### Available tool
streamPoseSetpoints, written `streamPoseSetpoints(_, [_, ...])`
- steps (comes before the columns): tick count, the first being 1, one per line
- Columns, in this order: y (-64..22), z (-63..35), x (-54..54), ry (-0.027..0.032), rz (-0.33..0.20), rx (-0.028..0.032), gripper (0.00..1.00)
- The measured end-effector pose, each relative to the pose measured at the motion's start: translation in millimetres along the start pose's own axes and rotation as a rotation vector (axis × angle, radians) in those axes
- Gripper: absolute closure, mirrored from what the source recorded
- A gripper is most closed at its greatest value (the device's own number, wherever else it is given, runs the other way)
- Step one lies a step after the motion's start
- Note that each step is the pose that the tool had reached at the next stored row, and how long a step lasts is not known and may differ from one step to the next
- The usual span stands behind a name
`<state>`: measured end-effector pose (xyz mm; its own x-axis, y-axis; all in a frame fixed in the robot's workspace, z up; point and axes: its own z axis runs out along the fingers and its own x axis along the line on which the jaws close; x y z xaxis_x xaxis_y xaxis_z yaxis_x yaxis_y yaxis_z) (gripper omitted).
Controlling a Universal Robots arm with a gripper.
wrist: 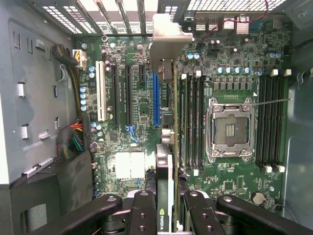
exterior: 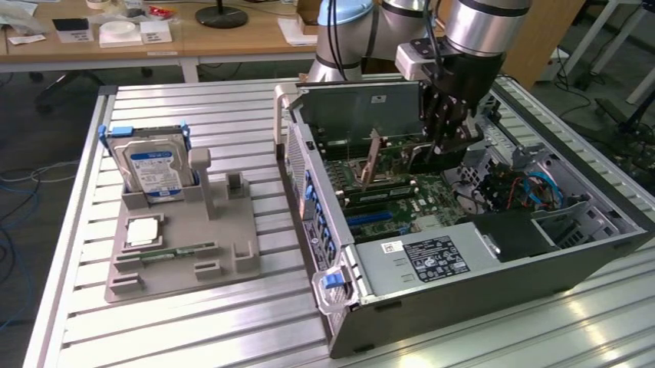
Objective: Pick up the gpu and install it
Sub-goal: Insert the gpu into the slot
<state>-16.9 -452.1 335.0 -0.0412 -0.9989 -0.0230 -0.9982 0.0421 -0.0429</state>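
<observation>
The gpu (wrist: 165, 161) shows edge-on in the wrist view, its silver bracket (wrist: 166, 34) at the case's rear wall and a green-lettered label near my fingers. My gripper (wrist: 168, 196) is shut on it, one black finger (wrist: 145, 208) on each side of the card. The card hangs upright over the motherboard, just beside the long blue slot (wrist: 156, 98) and the RAM slots. In the exterior view my gripper (exterior: 442, 153) reaches down into the open computer case (exterior: 338, 222) with the gpu (exterior: 415, 161) low above the board.
A grey fixture (exterior: 230, 230) on the exterior view's left holds a blue-labelled hard drive (exterior: 153, 165) and a narrow RAM stick (exterior: 174, 251). Inside the case lie the open CPU socket (wrist: 230, 129), cable bundles (wrist: 73, 139) and the power supply (exterior: 430, 261).
</observation>
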Motion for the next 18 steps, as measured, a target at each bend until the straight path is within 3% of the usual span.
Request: streamPoseSetpoints(18, [1.4, 2.2, 0.1, -0.0002, 0.0, 0.0002, 0.74])
